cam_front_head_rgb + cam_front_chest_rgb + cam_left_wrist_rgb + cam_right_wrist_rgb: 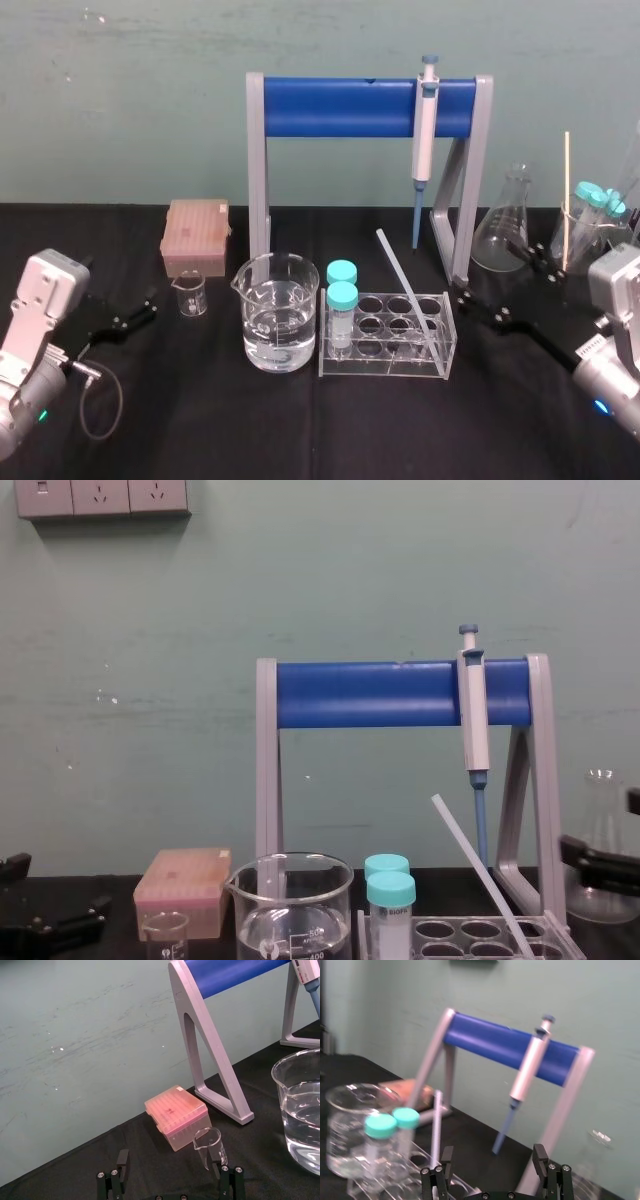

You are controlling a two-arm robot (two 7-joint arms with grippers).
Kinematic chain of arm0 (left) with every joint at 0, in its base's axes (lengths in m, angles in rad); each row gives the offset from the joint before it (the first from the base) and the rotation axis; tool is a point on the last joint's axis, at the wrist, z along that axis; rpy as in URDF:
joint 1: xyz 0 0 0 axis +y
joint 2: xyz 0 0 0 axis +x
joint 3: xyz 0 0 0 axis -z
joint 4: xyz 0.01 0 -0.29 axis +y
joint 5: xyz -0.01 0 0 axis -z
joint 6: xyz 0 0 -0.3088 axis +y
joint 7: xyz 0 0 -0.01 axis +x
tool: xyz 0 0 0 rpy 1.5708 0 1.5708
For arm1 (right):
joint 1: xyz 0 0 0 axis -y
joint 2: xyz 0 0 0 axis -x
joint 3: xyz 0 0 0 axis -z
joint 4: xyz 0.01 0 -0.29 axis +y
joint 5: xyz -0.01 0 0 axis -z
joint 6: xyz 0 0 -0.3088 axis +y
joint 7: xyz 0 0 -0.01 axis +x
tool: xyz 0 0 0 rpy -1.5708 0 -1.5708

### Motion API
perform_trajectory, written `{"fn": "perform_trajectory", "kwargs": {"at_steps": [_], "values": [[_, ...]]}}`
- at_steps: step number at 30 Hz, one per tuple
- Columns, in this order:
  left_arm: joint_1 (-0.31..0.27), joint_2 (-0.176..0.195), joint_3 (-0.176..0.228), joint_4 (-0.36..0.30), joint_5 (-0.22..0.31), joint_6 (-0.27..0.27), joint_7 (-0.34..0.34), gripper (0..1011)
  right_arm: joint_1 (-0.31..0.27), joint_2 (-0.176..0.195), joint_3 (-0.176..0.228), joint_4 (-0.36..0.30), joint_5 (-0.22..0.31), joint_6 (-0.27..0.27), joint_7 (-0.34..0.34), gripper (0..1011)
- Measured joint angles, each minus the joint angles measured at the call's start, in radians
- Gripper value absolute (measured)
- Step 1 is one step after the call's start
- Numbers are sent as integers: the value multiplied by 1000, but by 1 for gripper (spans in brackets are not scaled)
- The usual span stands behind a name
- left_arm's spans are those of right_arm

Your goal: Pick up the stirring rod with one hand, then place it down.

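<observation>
Two sets of fingers, both spread wide with nothing between them. My left gripper (173, 1162) sits idle, low over the black table cloth (200, 420), facing the small empty glass beaker (210, 1145). My right gripper (498, 280) lies low just beside the right end of the clear plastic tube rack (385, 366).

In that rack stands the thin, translucent whitish stirring rod (405, 290). Its foot is in a well at the right end and its top slants up toward my left, apart from the two teal-capped tubes (342, 295) at the rack's left end. Left of the rack sits the large glass beaker of water (280, 320). Farther back, the white-and-blue pipette (425, 130) hangs from the blue bar of the grey-legged stand (340, 108).

The step in hand, I judge, is my right gripper's reach. I should rise above the rack's rim and put one finger on each side of the bare upper shaft, square to its slant. Slick glass calls for a gentle squeeze. Then I draw it out along its own line so the foot leaves the well without levering the rack, staying clear of the conical glass flask (505, 235) on my right.
</observation>
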Motion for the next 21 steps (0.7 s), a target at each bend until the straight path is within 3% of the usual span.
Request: {"fn": "perform_trajectory", "kwargs": {"at_steps": [7, 14, 21], "values": [[0, 0, 0, 0, 0, 0, 0, 1000, 75, -38, -11, 54, 92, 11, 165, 1000], [0, 0, 0, 0, 0, 0, 0, 1000, 174, -90, -29, 147, 181, 90, 337, 1000], [0, 0, 0, 0, 0, 0, 0, 1000, 247, -134, -46, 225, 214, 173, 432, 1000]]}}
